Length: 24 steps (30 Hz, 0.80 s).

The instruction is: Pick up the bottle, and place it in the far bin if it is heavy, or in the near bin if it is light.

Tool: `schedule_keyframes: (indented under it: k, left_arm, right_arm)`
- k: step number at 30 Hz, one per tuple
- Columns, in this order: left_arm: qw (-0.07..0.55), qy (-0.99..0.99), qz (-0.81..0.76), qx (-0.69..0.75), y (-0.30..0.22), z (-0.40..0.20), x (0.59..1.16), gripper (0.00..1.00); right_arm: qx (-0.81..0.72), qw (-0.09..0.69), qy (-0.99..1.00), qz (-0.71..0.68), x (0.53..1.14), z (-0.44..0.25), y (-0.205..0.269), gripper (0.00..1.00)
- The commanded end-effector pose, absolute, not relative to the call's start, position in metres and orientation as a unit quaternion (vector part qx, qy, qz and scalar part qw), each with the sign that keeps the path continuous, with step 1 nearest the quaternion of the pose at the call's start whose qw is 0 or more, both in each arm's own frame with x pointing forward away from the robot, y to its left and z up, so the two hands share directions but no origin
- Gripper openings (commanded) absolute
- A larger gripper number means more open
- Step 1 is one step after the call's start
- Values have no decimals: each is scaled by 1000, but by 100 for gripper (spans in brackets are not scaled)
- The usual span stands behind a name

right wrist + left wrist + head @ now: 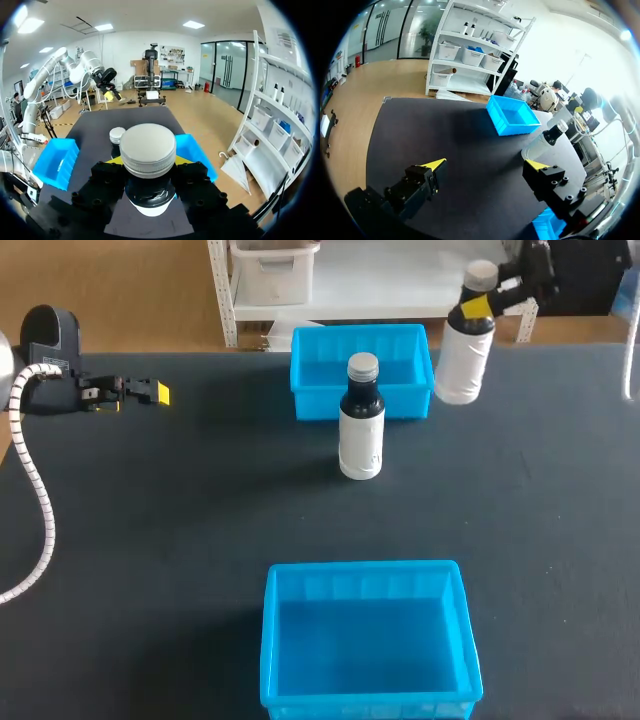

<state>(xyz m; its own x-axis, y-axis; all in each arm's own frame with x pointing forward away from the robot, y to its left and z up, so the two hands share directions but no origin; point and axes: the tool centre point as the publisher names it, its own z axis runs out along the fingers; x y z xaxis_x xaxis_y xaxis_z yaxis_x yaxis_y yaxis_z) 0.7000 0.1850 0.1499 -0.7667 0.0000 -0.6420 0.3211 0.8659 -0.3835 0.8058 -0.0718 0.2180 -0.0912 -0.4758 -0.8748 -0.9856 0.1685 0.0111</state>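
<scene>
A dark counter [150,540] carried two bright blue bins. The near bin [272,640] sat at the counter's front edge, open side up, with nothing in it. The far bin [310,380] sat toward the back edge, well apart from the near one.

The right arm [530,275] came in at the back right corner, and the left arm [45,340] lay low along the left side, with a ribbed white cable [40,500] trailing from it across the counter.

The held bottle [465,355], white-bodied with a dark shoulder and a pale cap, hung upright just beside the far bin's right wall. Whether its base touched the counter could not be told. The right end effector [478,306] was clamped on its neck from both sides, just under the cap.

A second bottle [361,425], dark with a white label and a silver cap, stood upright on the counter just in front of the far bin, between the two bins.

The left end effector [486,164] hovered over bare counter with its fingers spread wide, gripping nothing.
</scene>
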Motion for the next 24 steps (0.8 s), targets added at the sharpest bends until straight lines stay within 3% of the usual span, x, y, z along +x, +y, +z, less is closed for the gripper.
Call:
schedule_keyframes:
  k: [1, 24]
  left_arm:
    - [330, 908, -243, 88, 185, 150, 700, 100]
    - [330, 908, -243, 88, 185, 150, 700, 100]
  right_arm:
    - [-564, 369, 656, 339, 824, 225, -55, 0]
    - [-584, 359, 644, 340, 883, 218, 12, 0]
